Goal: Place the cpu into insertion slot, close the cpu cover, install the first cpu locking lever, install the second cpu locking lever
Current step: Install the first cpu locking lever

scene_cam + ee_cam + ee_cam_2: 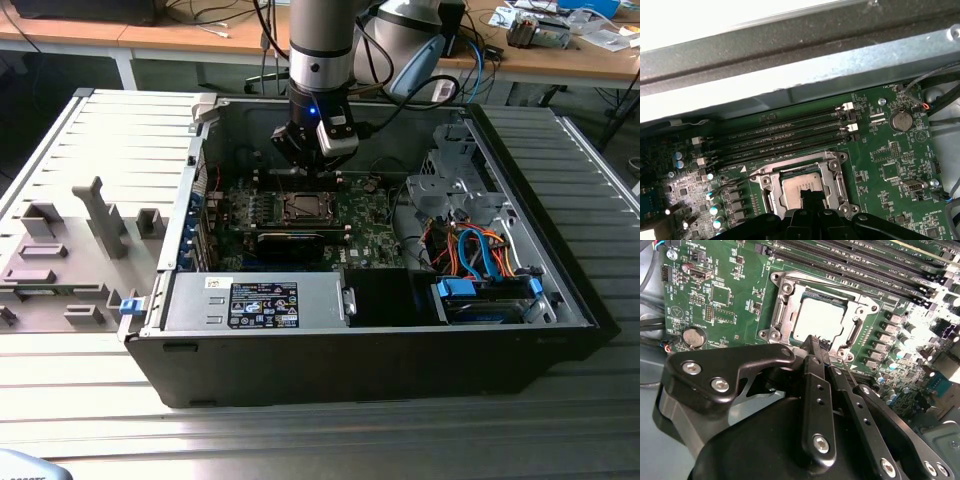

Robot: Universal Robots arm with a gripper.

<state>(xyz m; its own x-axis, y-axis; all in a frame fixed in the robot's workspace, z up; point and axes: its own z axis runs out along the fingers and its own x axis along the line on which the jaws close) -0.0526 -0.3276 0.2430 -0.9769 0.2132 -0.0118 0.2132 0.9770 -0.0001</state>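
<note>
Exterior view first: the arm reaches down into an open computer case (560, 300) lying on a ribbed metal desk (330, 440), and the gripper (312, 152) hangs just above the insertion slot (303, 205) on the green circuit board (370, 240). A long black card (290, 240) sits just in front of the socket, and a bundle of blue and orange cables (480, 250) lies toward the exterior view's right. Off to the exterior view's left, grey fixture blocks (60, 250) stand on the desk, right beside the case.

Now the second wrist view, and here's the detail: the cpu (817, 319) is seated in the insertion slot (785, 305), pale silver face up, and the cpu cover (860, 315) lies flat around it as a metal frame. The gripper (816, 347) has its dark fingers (815, 390) drawn together to a narrow tip right at the near edge of the socket; whether that tip actually touches the frame, I can't tell. A thin metal lever (852, 371) runs beside the socket, close by the fingertips.

Over in the first wrist view, the cpu (800, 186) shows again inside its frame, with the long memory slots (785, 132) just beyond and a round coin battery (901, 120) off to one side.
</note>
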